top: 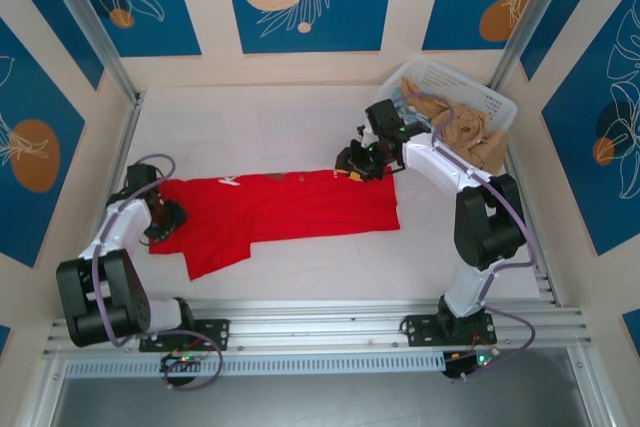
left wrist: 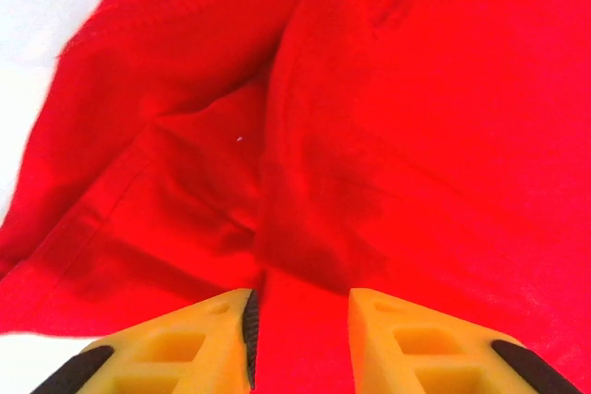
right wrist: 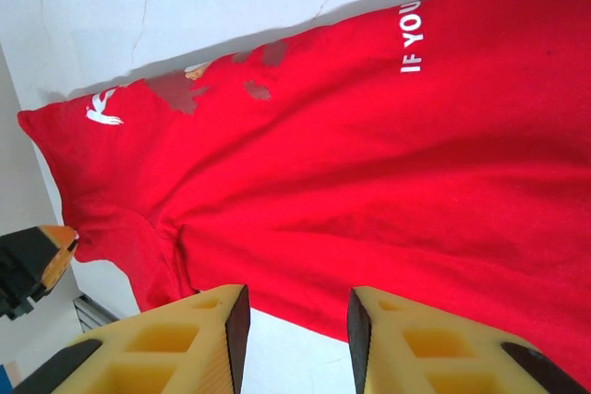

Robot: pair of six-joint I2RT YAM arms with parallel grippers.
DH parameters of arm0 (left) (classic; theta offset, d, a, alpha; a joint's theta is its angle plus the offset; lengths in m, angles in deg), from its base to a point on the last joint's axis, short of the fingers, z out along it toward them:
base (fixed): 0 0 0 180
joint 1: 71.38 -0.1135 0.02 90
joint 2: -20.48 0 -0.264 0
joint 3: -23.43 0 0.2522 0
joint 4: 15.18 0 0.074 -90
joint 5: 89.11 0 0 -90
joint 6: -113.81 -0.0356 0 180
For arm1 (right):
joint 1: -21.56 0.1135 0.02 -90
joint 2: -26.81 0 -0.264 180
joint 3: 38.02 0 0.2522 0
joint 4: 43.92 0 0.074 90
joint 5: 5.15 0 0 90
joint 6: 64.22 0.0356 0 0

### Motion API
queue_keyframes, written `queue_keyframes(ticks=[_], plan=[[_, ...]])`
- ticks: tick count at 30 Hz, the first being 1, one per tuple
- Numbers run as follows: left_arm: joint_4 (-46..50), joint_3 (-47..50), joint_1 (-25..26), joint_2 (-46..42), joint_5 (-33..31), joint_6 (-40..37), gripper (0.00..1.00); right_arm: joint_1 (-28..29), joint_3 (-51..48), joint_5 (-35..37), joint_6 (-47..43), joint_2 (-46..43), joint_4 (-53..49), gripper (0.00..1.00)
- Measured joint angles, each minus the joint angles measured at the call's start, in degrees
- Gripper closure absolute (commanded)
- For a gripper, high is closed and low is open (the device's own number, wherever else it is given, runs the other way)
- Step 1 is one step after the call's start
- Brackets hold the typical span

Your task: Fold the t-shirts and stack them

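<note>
A bright red t-shirt lies across the middle of the table as a long flat band, with one sleeve sticking out toward the near left. White lettering and a bit of grey print show along its far edge. My left gripper sits low on the shirt's left end; its yellow fingers stand apart with red cloth between and under them. At the shirt's far right corner my right gripper is open, its gap spanning the cloth edge and bare table.
A white lattice basket stands at the back right corner with tan cloth piled in it, close behind the right arm. Metal posts and side walls border the white table.
</note>
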Motion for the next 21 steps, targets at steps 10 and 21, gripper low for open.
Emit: queue_keyframes(ticks=[10, 21], plan=[[1.3, -1.4, 0.0, 2.7, -2.6, -4.1, 0.71, -0.2, -1.3, -4.3, 0.3, -1.7, 3.4, 0.64], [-1.4, -1.6, 0.0, 3.5, -3.8, -3.9, 0.73, -0.2, -1.3, -4.7, 0.3, -1.8, 3.8, 0.64]])
